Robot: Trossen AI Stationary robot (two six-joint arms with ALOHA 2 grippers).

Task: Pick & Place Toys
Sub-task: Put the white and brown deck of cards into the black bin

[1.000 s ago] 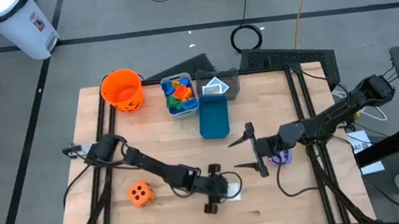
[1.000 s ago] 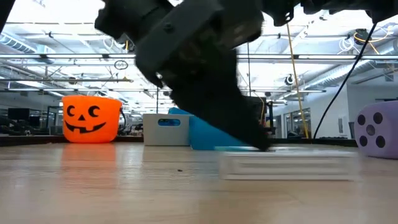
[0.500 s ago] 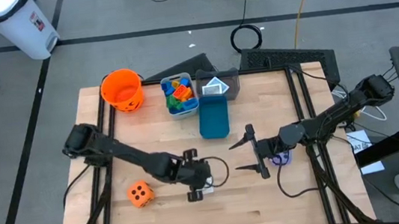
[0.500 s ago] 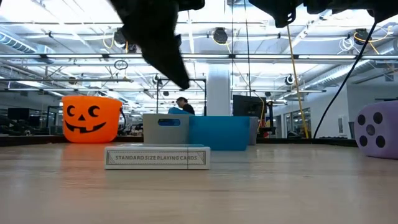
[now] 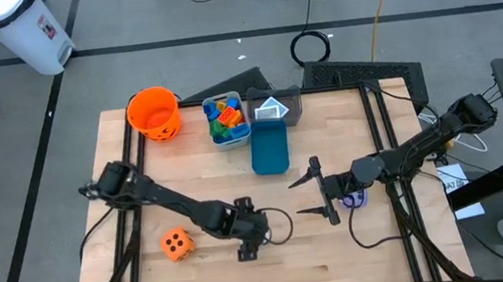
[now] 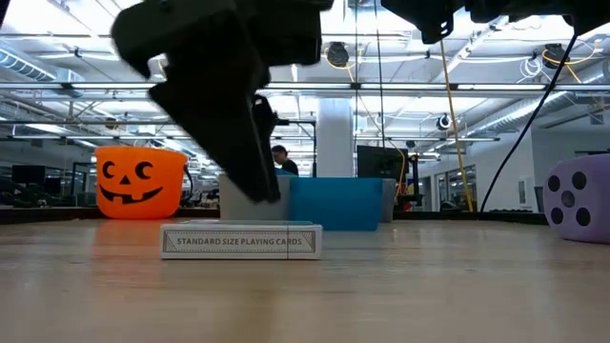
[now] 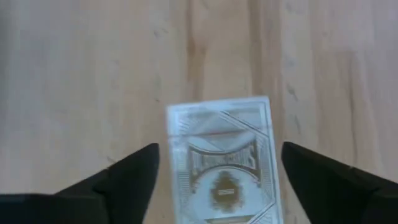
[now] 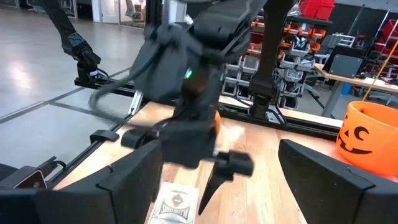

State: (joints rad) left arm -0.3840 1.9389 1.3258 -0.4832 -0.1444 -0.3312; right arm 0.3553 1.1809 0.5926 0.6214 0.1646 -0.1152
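The box of playing cards [image 7: 221,158] lay flat on the table [image 5: 340,254], at about 6 o'clock. The left gripper [image 7: 214,171] hung over it, fingers spread. The box looked light, stiff and smooth, so pinching its long edges seemed best.

A pale wooden counter [image 5: 340,254] stands on a grey floor [image 5: 126,41] crossed by dark tape lines. A white waste bin [image 5: 20,30] sits on the floor well beyond the counter's far left corner. Black cables [image 5: 312,47] coil on the floor behind the counter's far edge. Seen level from the counter, the room behind has a ceiling of white trusses [image 6: 496,90] with round lights [image 6: 335,54] and a white column [image 6: 335,138].
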